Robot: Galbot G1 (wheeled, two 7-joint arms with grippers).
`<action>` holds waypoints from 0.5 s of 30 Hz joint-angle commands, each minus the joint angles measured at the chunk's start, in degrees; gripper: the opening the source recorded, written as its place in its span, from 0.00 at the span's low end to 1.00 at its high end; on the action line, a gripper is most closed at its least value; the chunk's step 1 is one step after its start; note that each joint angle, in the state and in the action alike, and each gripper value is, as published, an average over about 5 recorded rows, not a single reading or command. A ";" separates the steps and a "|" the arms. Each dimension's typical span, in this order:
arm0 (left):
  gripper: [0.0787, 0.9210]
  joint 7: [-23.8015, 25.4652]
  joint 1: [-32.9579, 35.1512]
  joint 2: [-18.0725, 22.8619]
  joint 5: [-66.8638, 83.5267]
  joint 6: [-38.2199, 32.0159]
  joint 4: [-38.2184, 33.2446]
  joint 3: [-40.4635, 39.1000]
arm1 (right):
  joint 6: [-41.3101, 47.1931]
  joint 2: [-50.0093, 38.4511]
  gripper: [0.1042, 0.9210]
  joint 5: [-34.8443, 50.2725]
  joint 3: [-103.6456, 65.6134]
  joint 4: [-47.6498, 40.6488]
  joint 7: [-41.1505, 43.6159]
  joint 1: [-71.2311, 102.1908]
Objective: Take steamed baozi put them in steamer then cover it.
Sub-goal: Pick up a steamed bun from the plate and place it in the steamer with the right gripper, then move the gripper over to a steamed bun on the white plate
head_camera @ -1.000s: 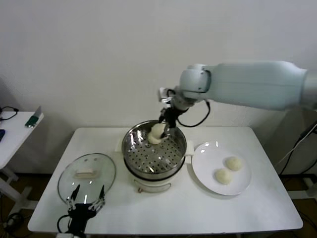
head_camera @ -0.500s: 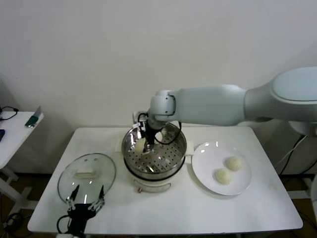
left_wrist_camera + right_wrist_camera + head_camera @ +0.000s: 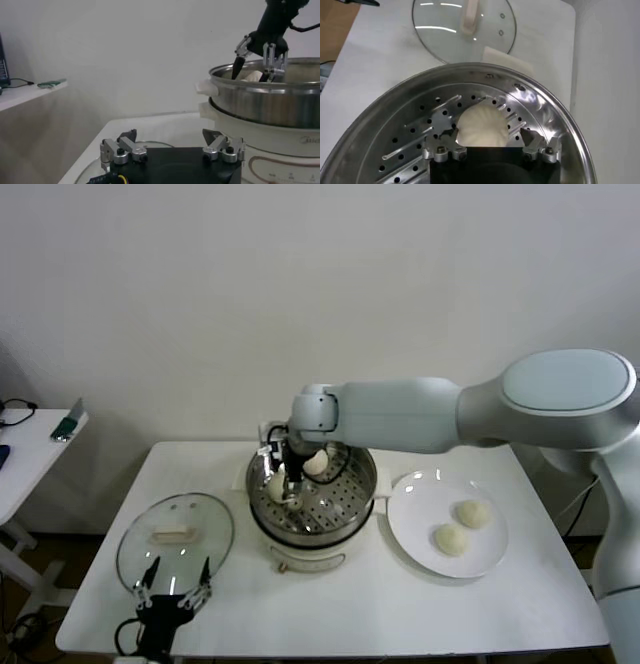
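Observation:
Inside the steamer [image 3: 350, 502], near its left wall, my right gripper [image 3: 286, 484] reaches down. Its fingers [image 3: 442, 136] stand open on either side of a steamed baozi [image 3: 482, 125] that rests on the perforated floor [image 3: 410, 135]. The head view shows this baozi [image 3: 275, 485] and a second one [image 3: 316, 463] farther back in the basket. Two more baozi [image 3: 472, 513] [image 3: 450, 538] lie on the white plate [image 3: 415, 529]. The cover [image 3: 175, 534], a glass lid with a white handle, lies flat on the table to the left. My left gripper [image 3: 175, 582] hangs open over the lid's near edge.
The steamer sits on a white electric base [image 3: 305, 559] in the middle of the white table [image 3: 520, 604]. A side table [image 3: 30, 449] with small items stands at far left. My right arm [image 3: 420, 414] stretches across above the steamer's back rim.
My right gripper carried the baozi from the steamer's back to its left side, lowered it onto the floor and opened its jaws off it. The left arm stayed still.

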State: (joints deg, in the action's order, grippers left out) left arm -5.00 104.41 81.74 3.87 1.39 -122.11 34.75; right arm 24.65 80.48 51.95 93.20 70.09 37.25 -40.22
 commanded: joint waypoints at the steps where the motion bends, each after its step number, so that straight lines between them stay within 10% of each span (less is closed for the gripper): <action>1: 0.88 0.05 -0.13 0.18 -0.19 0.11 -0.06 -0.20 | -8.42 -12.46 0.88 -3.77 4.37 5.12 13.41 -13.07; 15: 0.88 0.09 -0.83 0.98 -0.14 0.19 -0.34 -0.52 | -11.16 -43.65 0.88 -17.29 20.35 19.49 17.04 -18.32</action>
State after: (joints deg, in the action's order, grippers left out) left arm -4.96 103.59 82.35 3.81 1.57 -122.55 34.47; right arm 15.30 55.07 44.08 105.91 81.63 52.33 -57.24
